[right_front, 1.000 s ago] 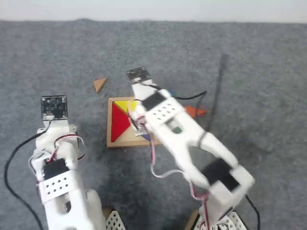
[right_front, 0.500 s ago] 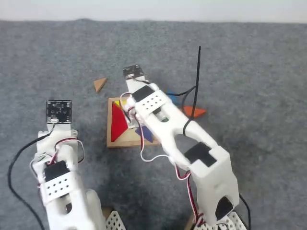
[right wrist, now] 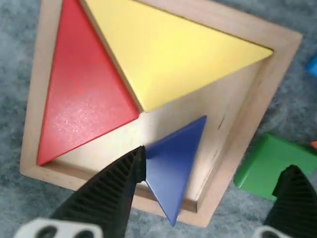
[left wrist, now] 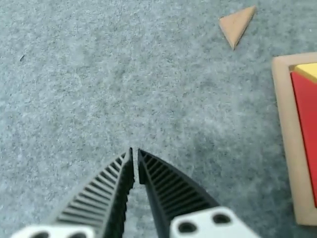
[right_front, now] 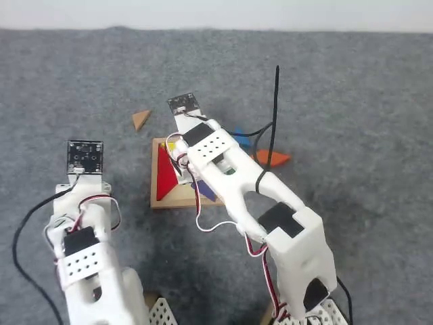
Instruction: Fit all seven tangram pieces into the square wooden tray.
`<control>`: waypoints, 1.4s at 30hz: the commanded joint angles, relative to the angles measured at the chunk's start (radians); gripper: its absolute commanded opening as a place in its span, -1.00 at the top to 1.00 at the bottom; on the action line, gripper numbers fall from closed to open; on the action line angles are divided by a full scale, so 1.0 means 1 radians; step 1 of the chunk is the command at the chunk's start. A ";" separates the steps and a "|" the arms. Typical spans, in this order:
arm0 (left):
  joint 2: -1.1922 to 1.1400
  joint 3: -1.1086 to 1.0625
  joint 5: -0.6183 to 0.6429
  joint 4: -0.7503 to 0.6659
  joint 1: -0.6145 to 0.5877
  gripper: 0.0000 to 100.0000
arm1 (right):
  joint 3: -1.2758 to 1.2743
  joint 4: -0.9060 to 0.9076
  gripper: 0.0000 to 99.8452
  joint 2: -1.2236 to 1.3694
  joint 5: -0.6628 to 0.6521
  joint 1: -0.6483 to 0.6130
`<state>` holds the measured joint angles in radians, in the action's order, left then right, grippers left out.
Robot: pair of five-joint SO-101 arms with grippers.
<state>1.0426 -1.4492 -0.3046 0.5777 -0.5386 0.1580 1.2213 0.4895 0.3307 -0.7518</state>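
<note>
Spread wide, the right tool (right wrist: 216, 163) was held above the square wooden tray (right wrist: 277, 74) with nothing gripped. One of its fingertips (right wrist: 137, 157) was seen just beside the blue triangle (right wrist: 173, 168), and the other was seen off the tray, near the green piece (right wrist: 262, 166).

Two large pieces were laid flat inside the tray, the red triangle (right wrist: 84, 99) and the yellow triangle (right wrist: 168, 49), and they were joined along one long edge. The blue triangle was set in the bare part of the tray, with one corner resting over the rim. The green piece was placed outside on the grey worktop (right_front: 352, 81), just beside the tray's rim.

In the high view, the orange triangle (right_front: 274, 158) and a small blue piece (right_front: 240, 137) were found on the worktop, on the right arm's side of the tray. The tan triangle (right_front: 141, 119) was found apart from the tray, beyond its far corner on the left arm's side.

Well apart from the tray, the left tool (left wrist: 134, 153) was held low over bare worktop. Its fingers were pressed together and nothing was held between them.
</note>
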 commanded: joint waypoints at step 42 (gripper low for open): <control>0.009 -0.015 -0.041 -0.020 0.005 0.98 | 0.118 0.099 0.64 0.113 0.006 0.076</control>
<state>1.0426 -1.4676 -0.3368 0.5777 -0.5370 0.2562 1.2873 0.6199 0.3307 -0.6767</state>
